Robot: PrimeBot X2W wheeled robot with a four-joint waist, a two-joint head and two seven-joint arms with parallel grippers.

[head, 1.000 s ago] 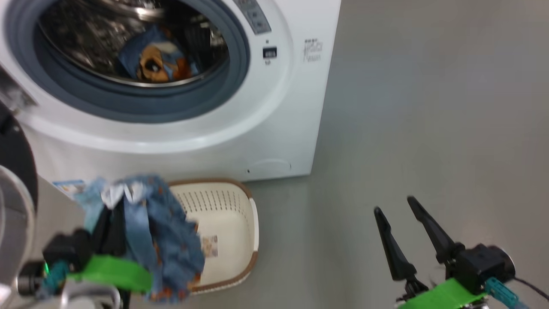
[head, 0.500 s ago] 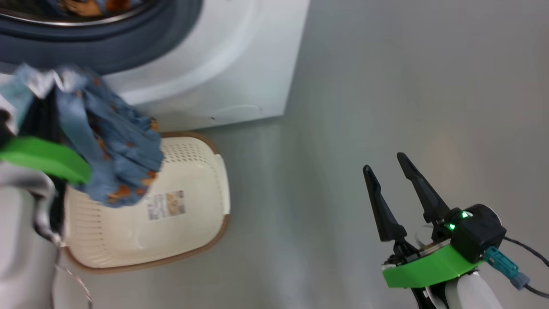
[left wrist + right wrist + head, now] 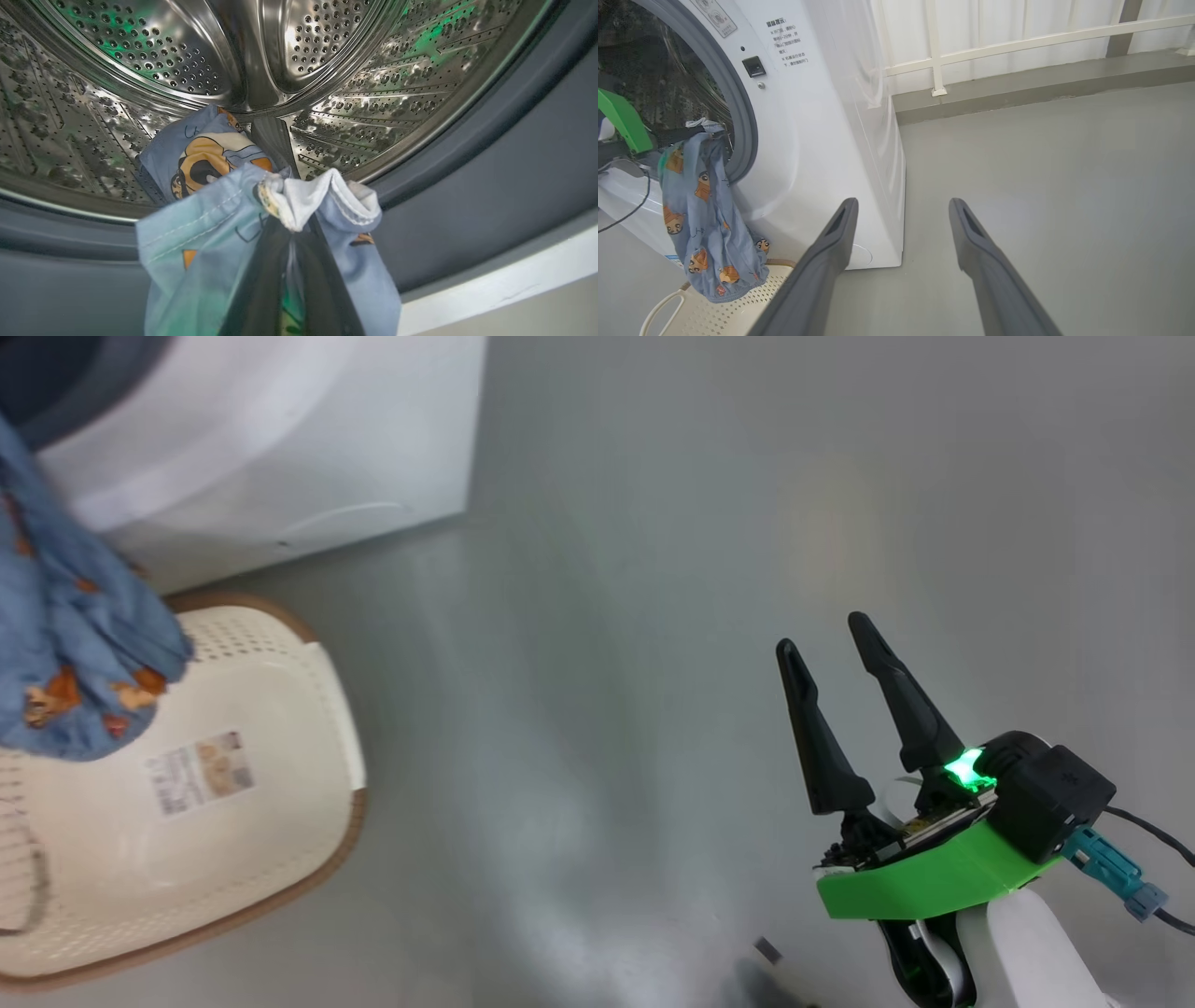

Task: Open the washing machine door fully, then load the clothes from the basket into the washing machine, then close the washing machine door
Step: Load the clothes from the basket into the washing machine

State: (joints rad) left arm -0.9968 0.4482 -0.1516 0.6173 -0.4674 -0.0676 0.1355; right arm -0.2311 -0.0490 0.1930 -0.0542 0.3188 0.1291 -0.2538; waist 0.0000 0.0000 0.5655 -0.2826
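1st garment [image 3: 205, 158] is in the drum [image 3: 140, 60]; your left gripper [image 3: 286, 233] is clamped on the 2nd garment [image 3: 187, 233] at the mouth (right gripper [image 3: 823, 637] spread wide, holding nothing). Basket [image 3: 341, 709] looks empty; door left to shut.

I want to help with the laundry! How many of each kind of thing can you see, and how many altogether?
washing machine: 1
basket: 1
clothes: 2, the drum piece and the held piece
pincers: 2, the left pincer shut on the held piece, the right pincer open
Total: 6
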